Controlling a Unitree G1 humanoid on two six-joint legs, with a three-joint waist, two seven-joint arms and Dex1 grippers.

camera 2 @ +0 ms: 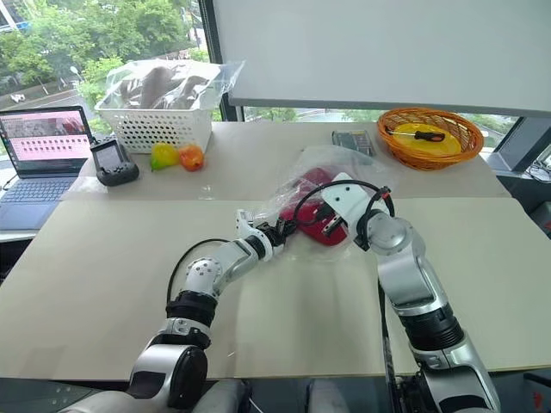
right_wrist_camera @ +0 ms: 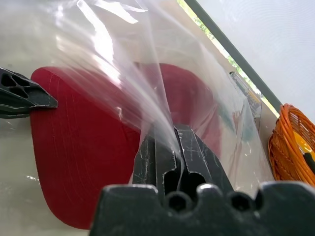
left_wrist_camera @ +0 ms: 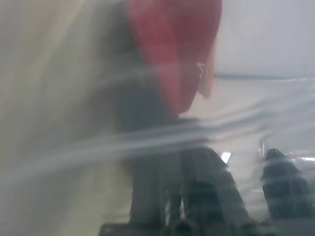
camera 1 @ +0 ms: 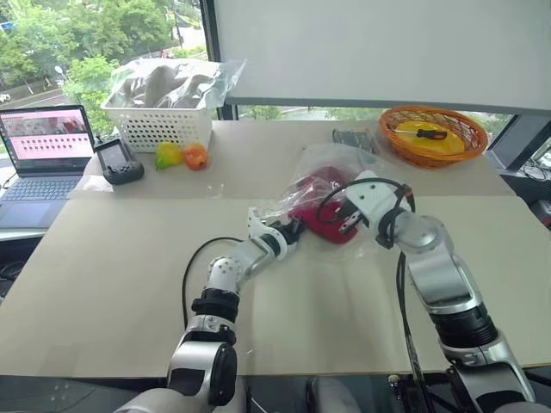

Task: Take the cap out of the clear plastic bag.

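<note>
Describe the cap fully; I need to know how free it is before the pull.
The cap is dark red stitched fabric with a curved brim, lying on the table inside the clear bag. The right gripper pinches the bag's film above it. The left gripper is shut at the brim's edge; whether it holds the cap or film is unclear.

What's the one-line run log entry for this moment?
right hand: shut on thin clear plastic bag | left hand: shut at dark red fabric cap brim | cap inside bag
</note>
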